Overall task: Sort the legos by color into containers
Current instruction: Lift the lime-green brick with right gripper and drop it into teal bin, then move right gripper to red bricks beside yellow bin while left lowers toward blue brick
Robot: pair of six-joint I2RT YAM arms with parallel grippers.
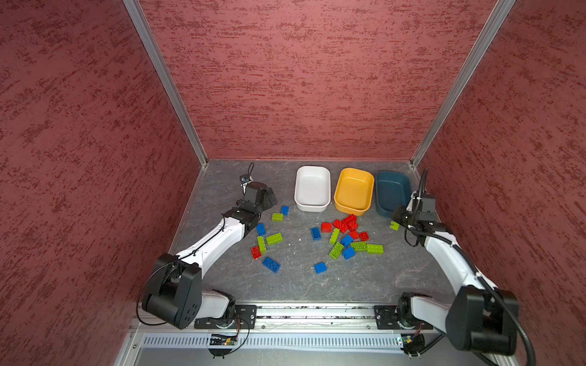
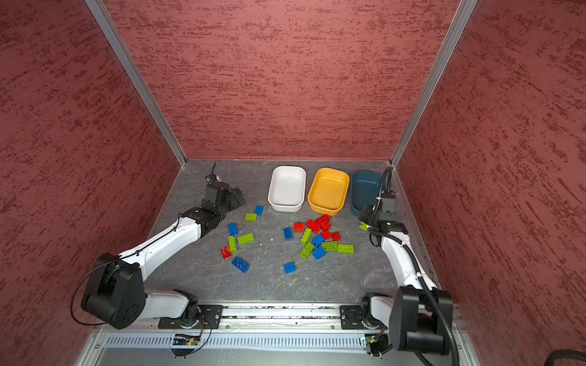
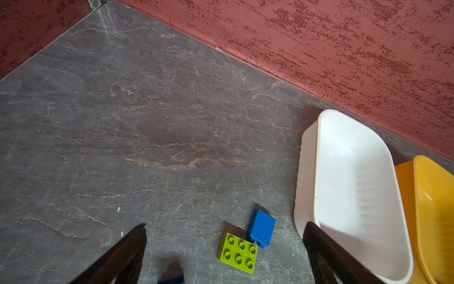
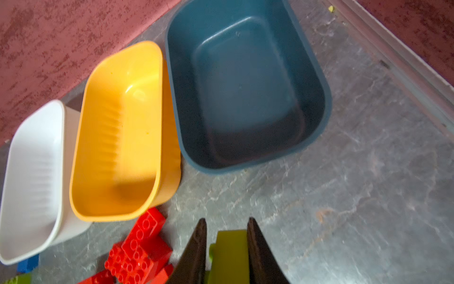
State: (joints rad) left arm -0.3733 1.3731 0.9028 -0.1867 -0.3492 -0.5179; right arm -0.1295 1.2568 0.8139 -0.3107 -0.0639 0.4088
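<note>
Grey stone-look table (image 1: 364, 279), veined and faintly glossy, sits boxed in by rough red-flecked walls (image 1: 301, 79) and aluminium corner posts (image 1: 165, 82). Along its far edge three smooth, shallow, round-cornered plastic tubs stand in a row: the white tub (image 1: 312, 207), the yellow-orange tub (image 1: 352, 209) just beside it, and the teal tub (image 1: 384, 211) nearest the far right corner.

My right gripper (image 4: 226, 220) is clamped on a lime brick (image 4: 229, 255), its dark tapered fingers pressed against the brick's studded face and the face opposite. In both top views that brick sits just off the teal tub's near corner, by the table's right edge; whether it is clear of the table I cannot tell.

My left gripper (image 3: 226, 224) is spread wide over the far left part of the table, near the white tub. Between its fingers in the wrist view lie a lime six-stud brick (image 3: 237, 253), studs up, and a blue brick (image 3: 261, 228) showing a plain flat face, their corners touching.

The other legos (image 1: 345, 237), hard, glossy and studded, in red, blue and lime, lie loose mid-table in two scatters, with a heap of red bricks (image 4: 137, 253) just before the yellow-orange tub.
</note>
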